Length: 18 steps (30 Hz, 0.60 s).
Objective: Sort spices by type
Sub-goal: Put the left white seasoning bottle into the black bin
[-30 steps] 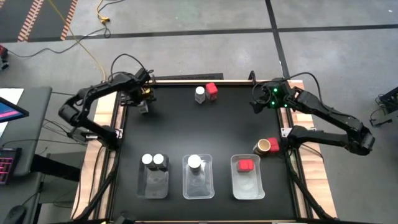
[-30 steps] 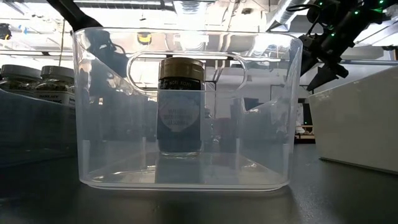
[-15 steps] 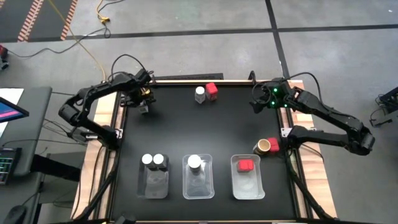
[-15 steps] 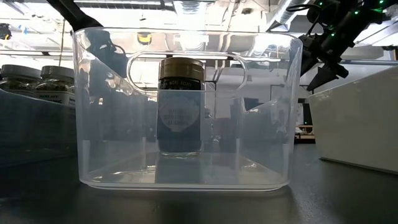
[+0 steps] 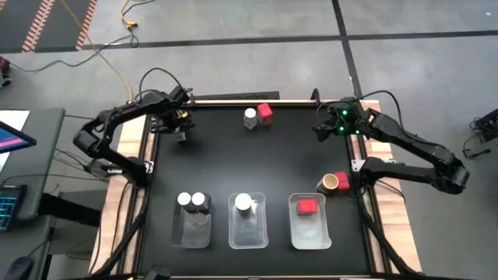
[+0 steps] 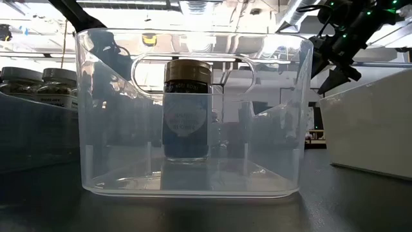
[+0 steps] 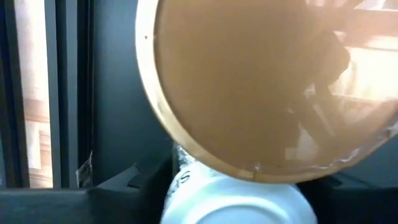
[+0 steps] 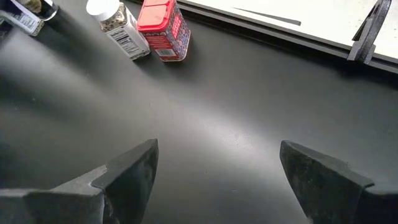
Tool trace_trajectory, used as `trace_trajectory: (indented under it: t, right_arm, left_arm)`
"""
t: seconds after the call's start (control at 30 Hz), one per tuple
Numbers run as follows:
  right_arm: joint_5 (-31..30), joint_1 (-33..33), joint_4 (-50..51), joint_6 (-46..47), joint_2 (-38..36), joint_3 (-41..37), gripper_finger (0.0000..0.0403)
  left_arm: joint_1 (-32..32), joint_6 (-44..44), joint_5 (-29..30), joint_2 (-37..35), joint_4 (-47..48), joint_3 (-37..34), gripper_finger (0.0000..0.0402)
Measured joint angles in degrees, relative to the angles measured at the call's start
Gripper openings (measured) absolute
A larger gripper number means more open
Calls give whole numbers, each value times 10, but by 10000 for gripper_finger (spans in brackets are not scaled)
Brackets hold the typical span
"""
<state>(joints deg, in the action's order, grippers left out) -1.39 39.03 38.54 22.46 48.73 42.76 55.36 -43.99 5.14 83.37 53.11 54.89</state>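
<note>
My left gripper [image 5: 180, 127] hangs over the table's far left corner, closing on a spice jar. In the left wrist view the jar's tan round face [image 7: 261, 81] fills the picture, with another jar's white cap beneath it. My right gripper [image 5: 319, 128] [image 8: 217, 155] is open and empty above the far right of the black mat. A white-capped jar [image 5: 250, 117] [image 8: 115, 22] and a red-capped jar [image 5: 265, 111] [image 8: 161, 28] stand side by side at the far edge. A tan-lidded jar [image 5: 331, 183] and another red-capped jar [image 5: 343, 181] stand at the right edge. My left gripper comes at the spice jar from above. The other jar's white cap [image 7: 186, 186] sits between the two dark fingers [image 7: 124, 183], which show on either side of it. The jar itself hides the fingertips. It still rests on the mat.
Three clear trays line the near edge. The left tray [image 5: 193, 233] holds two white-capped jars [image 5: 191, 200], the middle tray [image 5: 248, 232] [image 6: 193, 187] holds one jar [image 5: 243, 203] [image 6: 188, 109], and the right tray [image 5: 309, 233] holds a red-capped jar [image 5: 308, 206]. The mat's middle is bare.
</note>
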Motion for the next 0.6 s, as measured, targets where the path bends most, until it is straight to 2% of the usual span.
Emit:
trace_trajectory:
  t: [0.1, 0.43, 0.6]
  right_arm:
    - [0, 0, 0, 0, 0, 0, 363]
    - [0, 0, 7, 0, 0, 0, 363]
    - [0, 0, 10, 0, 0, 0, 363]
  left_arm:
    - [0, 0, 0, 0, -1, 0, 195]
    - [-1, 28, -20, -6, 14, 0, 198]
    - [-7, 47, -15, -38, 57, 0, 195]
